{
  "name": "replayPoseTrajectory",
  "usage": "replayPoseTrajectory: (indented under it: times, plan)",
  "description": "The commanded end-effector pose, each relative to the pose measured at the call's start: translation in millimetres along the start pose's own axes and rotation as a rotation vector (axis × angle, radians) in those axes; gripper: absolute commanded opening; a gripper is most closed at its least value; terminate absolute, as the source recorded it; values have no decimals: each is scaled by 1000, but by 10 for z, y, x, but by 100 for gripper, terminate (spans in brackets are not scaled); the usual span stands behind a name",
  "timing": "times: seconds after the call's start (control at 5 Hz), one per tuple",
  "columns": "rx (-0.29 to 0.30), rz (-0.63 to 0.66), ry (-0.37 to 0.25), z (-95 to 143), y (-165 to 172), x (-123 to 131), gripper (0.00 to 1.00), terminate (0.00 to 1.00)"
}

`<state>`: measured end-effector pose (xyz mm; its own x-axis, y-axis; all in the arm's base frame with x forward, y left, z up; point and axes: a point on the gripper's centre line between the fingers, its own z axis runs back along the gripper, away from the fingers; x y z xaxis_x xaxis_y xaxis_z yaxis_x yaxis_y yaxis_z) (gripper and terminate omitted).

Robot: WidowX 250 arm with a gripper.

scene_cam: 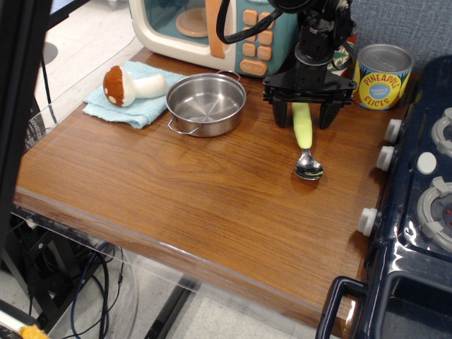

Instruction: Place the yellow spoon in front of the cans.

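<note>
The yellow spoon (304, 134) lies on the wooden table (176, 191), handle toward the back and metal bowl toward the front. It lies in front of the cans: the Pineapple Slices can (381, 76) at the back right, and the Tomato Sauce can (345, 53), mostly hidden behind the arm. My gripper (305, 116) stands over the top of the spoon's handle. Its two black fingers (280, 113) are spread apart on either side of the handle, so it is open.
A steel pan (206, 104) stands left of the gripper. A toy microwave (205, 28) is at the back. A toy mushroom (131, 85) rests on a blue cloth (120, 109) at the back left. A dark toy stove (424, 191) borders the right edge.
</note>
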<state>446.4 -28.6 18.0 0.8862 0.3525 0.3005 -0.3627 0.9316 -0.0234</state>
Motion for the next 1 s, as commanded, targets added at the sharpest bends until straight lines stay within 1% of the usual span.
replayPoseTrajectory:
  times: [0.0, 0.2, 0.4, 0.6, 0.8]
  plan:
    - [-33, 51, -59, 417, 118, 57, 100, 0]
    - [-51, 83, -83, 608, 195, 107, 100, 0]
    - [-90, 104, -110, 845, 275, 112, 100, 0]
    - [-121, 124, -122, 1027, 383, 79, 100, 0]
    - [-121, 124, -122, 1027, 383, 79, 100, 0]
